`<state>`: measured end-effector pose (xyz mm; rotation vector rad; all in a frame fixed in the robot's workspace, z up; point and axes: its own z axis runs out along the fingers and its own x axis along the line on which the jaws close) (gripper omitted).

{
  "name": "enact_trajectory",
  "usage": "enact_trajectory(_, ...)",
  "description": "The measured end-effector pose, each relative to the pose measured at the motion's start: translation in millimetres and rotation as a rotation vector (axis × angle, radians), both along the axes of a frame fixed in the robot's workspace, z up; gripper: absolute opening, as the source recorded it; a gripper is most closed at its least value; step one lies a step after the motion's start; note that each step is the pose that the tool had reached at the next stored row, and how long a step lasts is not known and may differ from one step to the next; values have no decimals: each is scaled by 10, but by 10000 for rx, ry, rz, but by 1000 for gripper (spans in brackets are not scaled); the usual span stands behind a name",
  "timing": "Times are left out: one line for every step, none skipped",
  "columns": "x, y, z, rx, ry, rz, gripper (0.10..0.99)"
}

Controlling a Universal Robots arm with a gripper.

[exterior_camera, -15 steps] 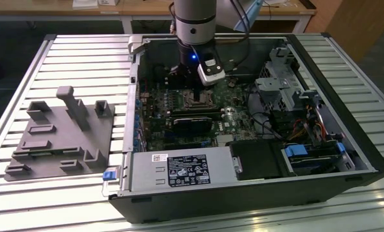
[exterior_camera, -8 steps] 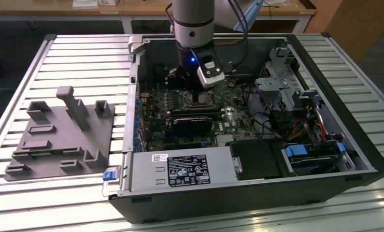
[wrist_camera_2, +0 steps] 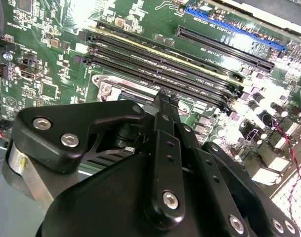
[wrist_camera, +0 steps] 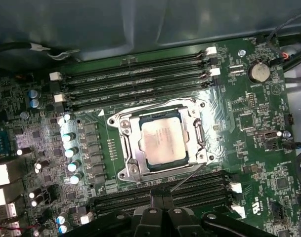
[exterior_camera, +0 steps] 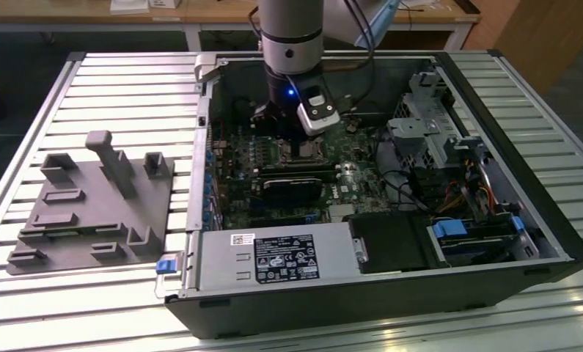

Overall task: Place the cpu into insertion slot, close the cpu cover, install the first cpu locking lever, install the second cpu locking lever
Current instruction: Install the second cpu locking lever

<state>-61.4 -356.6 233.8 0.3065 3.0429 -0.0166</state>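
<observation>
The fingers (wrist_camera: pixel 151 216) are pressed together with nothing between them. In the first wrist view the gripper (wrist_camera: pixel 163 212) is near the edge of the insertion slot (wrist_camera: pixel 145 166). It hangs over the black memory slots (wrist_camera: pixel 190 195) on that side.

The cpu (wrist_camera: pixel 162 140) lies flat inside the insertion slot with its pale shiny face up. The cpu cover (wrist_camera: pixel 128 148) is down, and the cpu shows through its window. A thin metal locking lever (wrist_camera: pixel 190 177) sticks out at a slant from the side of the cover nearest the gripper. It is not tucked in. I cannot tell how the other lever sits.

The slot is in the middle part of the green board (wrist_camera: pixel 249 118). More long black memory slots (wrist_camera: pixel 135 84) run along its far side. A row of small silver cans (wrist_camera: pixel 71 153) stands beside it. A round coin battery (wrist_camera: pixel 260 71) sits near a corner of the board.

In the second wrist view the black gripper (wrist_camera_2: pixel 162 101) points down at the board just beside those long slots (wrist_camera_2: pixel 165 64).

In the exterior view the arm (exterior_camera: pixel 289 29) reaches down into the open computer case (exterior_camera: pixel 555 242). The gripper (exterior_camera: pixel 291 132) is just above the slot (exterior_camera: pixel 296 152). A long black card (exterior_camera: pixel 291 187) lies next to the slot. A grey power supply box (exterior_camera: pixel 271 260) fills the case's near corner on the exterior view's left. The case lies on a table of metal slats (exterior_camera: pixel 37 117). A grey parts holder (exterior_camera: pixel 86 213) rests on the table toward the exterior view's left, well apart from the slot.
</observation>
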Motion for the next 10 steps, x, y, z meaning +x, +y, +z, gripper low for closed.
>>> enact_trajectory(-8,-4,-6,3,1,51,106)
enact_trajectory(-16,-8,-12,6,1,113,106)
enact_trajectory(-22,-12,-20,12,0,179,106)
enact_trajectory(-25,-16,-27,19,0,241,106)
enact_trajectory(-30,-21,-33,36,1,293,106)
enact_trajectory(-33,-25,-38,60,1,337,106)
enact_trajectory(-35,-30,-43,81,0,374,106)
enact_trajectory(-36,-37,-48,106,0,404,106)
enact_trajectory(-37,-42,-52,144,-2,430,106)
enact_trajectory(-39,-46,-56,199,-3,455,106)
